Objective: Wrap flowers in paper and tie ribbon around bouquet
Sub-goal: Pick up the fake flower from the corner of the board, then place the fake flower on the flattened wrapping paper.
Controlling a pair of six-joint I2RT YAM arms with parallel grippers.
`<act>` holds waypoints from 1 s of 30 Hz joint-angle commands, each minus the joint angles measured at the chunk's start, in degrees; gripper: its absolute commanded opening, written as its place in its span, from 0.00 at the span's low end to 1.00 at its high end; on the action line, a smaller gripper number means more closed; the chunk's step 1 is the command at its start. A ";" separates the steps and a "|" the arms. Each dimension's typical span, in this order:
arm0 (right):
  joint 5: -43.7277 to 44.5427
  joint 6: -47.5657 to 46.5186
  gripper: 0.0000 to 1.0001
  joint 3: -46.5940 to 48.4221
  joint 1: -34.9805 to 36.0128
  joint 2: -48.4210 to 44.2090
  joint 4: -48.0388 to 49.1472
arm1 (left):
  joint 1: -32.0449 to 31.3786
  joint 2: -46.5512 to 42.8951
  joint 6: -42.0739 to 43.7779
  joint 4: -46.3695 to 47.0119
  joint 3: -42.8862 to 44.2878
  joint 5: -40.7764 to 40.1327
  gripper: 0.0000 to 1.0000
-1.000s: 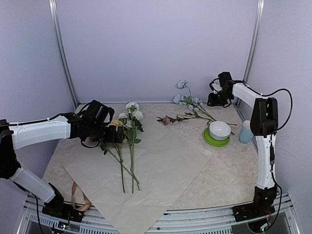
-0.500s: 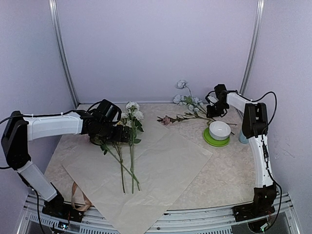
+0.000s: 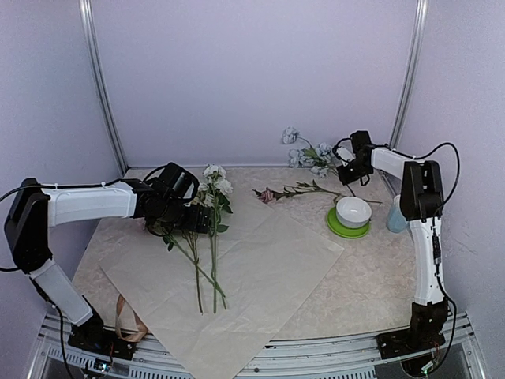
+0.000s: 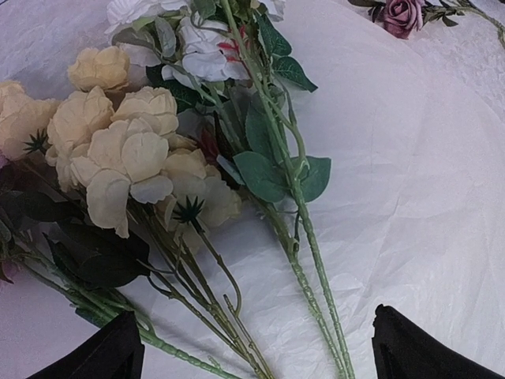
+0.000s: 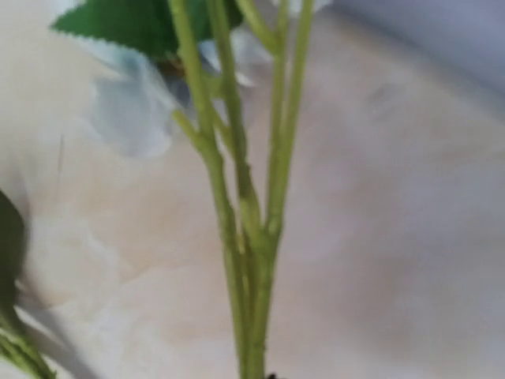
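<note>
White and yellow flowers [image 3: 211,183] lie on the left part of the peach paper [image 3: 276,272], stems toward the near edge. My left gripper [image 3: 197,223] hovers open over their stems [image 4: 308,260]; its dark fingertips [image 4: 102,355] stand on either side, touching nothing. My right gripper [image 3: 346,174] at the back right is shut on the green stem [image 5: 252,237] of the pale blue flowers [image 3: 306,154], which hang lifted above the table. A pink flower [image 3: 270,194] lies behind the paper. The beige ribbon [image 3: 126,320] lies at the near left corner.
A white bowl [image 3: 353,210] sits on a green plate [image 3: 341,227] just in front of the right gripper. A pale blue cup [image 3: 395,215] stands by the right wall. Walls close off the back and both sides.
The right gripper has closed on the pale blue flower stem and raised it, the blooms moving up and to the right. The left arm shifted slightly right over the stems, still open.
</note>
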 commanded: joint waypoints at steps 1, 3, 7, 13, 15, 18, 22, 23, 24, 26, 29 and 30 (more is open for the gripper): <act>9.07 -5.13 0.00 -8.73 1.60 -14.96 16.92 | -0.55 -1.02 0.76 0.64 0.85 0.36 0.99; 13.58 -7.77 0.00 -14.83 2.47 -20.40 25.59 | -0.56 -1.67 0.77 0.86 0.44 0.22 0.99; 22.97 -11.79 0.00 -26.22 4.95 -30.36 40.27 | -0.56 -2.98 0.78 0.83 -0.06 -0.35 0.99; 10.05 7.91 0.00 -29.33 8.95 -42.84 35.90 | -0.56 -5.47 0.76 1.92 -1.27 -1.29 0.99; -6.02 23.75 0.00 -33.44 9.18 -46.28 38.82 | -0.58 -6.23 0.43 2.58 -1.77 -1.44 0.99; -17.40 47.42 0.00 -46.51 14.58 -48.52 56.06 | -0.56 -7.38 -0.17 4.17 -2.77 -1.22 0.99; -15.68 58.16 0.00 -49.69 27.15 -43.03 62.47 | 0.28 -8.43 -2.45 4.97 -4.52 -0.97 0.99; -15.86 61.10 0.00 -49.78 29.83 -40.88 63.85 | 0.82 -8.82 -2.98 5.00 -5.16 -0.70 0.99; -16.36 63.24 0.00 -49.70 32.03 -38.53 65.48 | 1.37 -9.25 -3.60 5.25 -6.16 -0.24 0.99; -16.99 66.88 0.00 -47.92 36.06 -33.37 65.19 | 2.60 -10.35 -4.64 6.08 -8.34 1.35 0.99; -18.98 68.39 0.00 -42.35 40.98 -25.70 60.35 | 4.23 -12.40 -5.04 7.53 -11.48 3.37 0.99; -19.15 68.92 0.00 -40.79 42.13 -23.71 58.31 | 4.51 -13.04 -5.06 7.70 -12.25 3.48 0.99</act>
